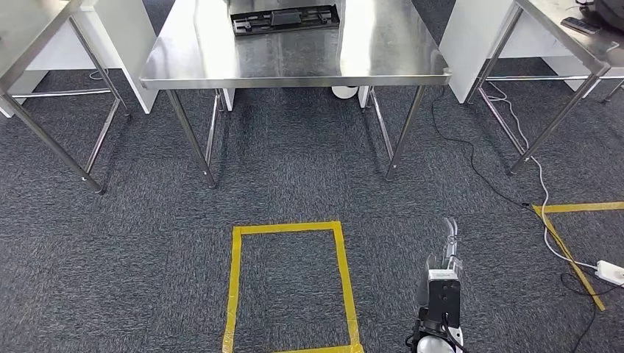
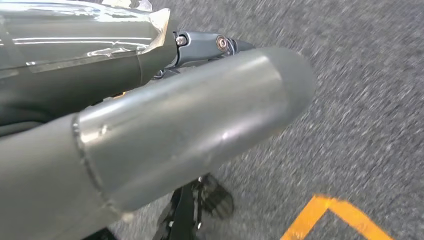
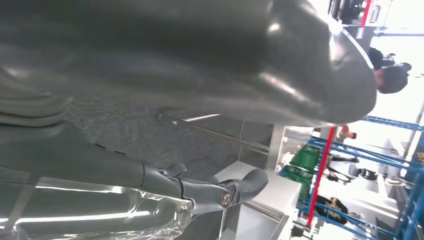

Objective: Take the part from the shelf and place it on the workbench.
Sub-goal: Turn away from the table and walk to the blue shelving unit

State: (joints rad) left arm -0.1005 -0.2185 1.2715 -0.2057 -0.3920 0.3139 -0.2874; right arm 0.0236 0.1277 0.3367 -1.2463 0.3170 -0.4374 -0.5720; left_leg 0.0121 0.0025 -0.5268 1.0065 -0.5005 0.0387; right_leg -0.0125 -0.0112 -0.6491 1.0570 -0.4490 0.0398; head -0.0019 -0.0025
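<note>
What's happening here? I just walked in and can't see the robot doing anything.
Nothing is being handled right now. The robot stands on grey carpet facing a steel workbench, where a flat black part already lies near the far edge. Its right hand hangs low beside a yellow tape rectangle on the floor, fingers loosely apart and holding nothing. The left hand appears empty too.

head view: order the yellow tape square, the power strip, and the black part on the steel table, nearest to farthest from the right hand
1. Yellow tape square on the carpet, just to the left of the right hand.
2. White power strip on the floor, out to the hand's right.
3. Black part on the steel workbench, far ahead at the top of the view.
</note>
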